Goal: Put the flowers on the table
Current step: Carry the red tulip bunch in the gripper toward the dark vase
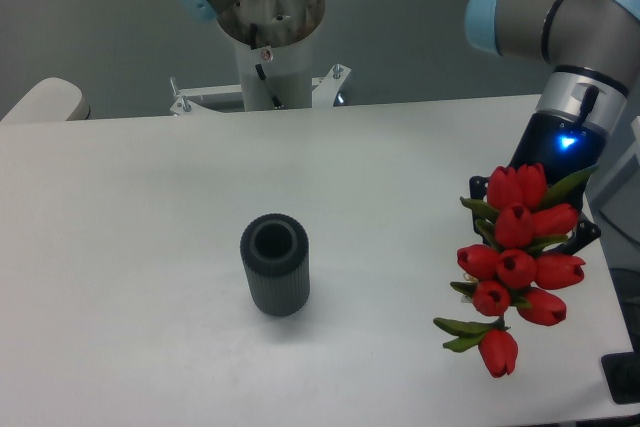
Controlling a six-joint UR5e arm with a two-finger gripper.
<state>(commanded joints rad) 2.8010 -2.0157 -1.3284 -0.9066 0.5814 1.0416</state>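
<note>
over at the right side of the table [150, 207] the arm reaches down with the tulip bunch [520, 257] in front of its pincer [535, 209], red buds hanging toward the near edge, green leaves poking out. the blooms hide the fingers, so i cannot tell how the pincer stands or whether the bunch touches the table. a blue light glows on the wrist [568, 139]. well apart to the left, a dark grey ribbed vase [274, 265] stands upright near the middle
</note>
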